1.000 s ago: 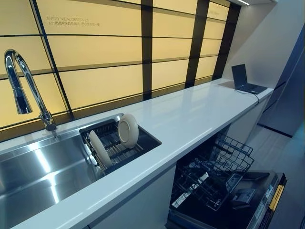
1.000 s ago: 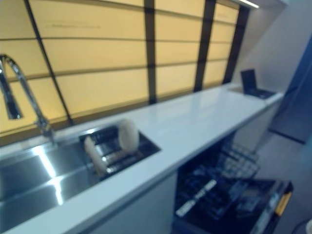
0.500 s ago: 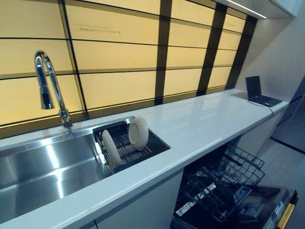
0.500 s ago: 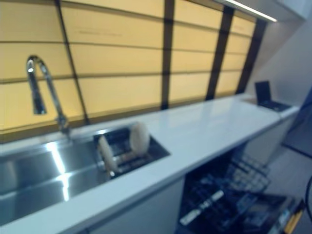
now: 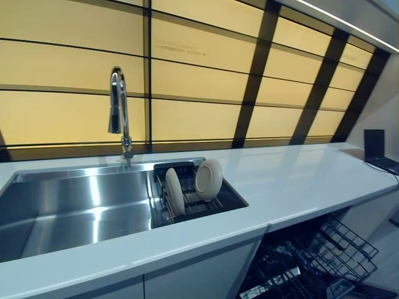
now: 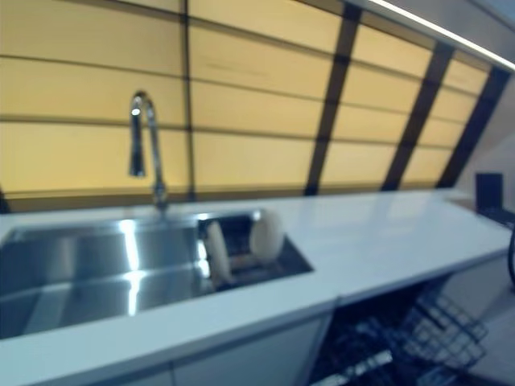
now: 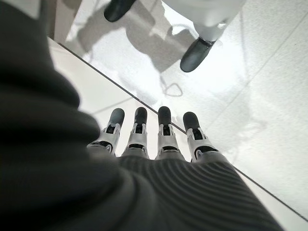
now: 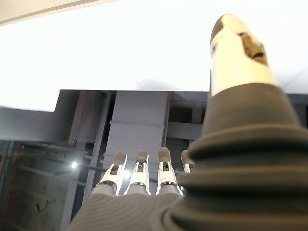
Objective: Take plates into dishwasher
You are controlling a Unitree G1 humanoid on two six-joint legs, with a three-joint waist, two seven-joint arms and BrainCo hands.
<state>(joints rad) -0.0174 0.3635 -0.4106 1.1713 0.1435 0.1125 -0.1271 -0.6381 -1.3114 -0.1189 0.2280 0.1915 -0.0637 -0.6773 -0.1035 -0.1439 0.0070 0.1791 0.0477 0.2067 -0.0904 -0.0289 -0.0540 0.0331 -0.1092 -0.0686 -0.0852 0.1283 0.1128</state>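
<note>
Both eye views look down on the sink (image 5: pixel 75 205); wrist views look closely past each hand's fingers.

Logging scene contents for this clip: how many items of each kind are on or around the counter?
Plates: 2
Faucet: 1
Drying rack: 1
Sink: 1
Dishwasher rack: 1
Laptop: 1
Total: 7
</note>
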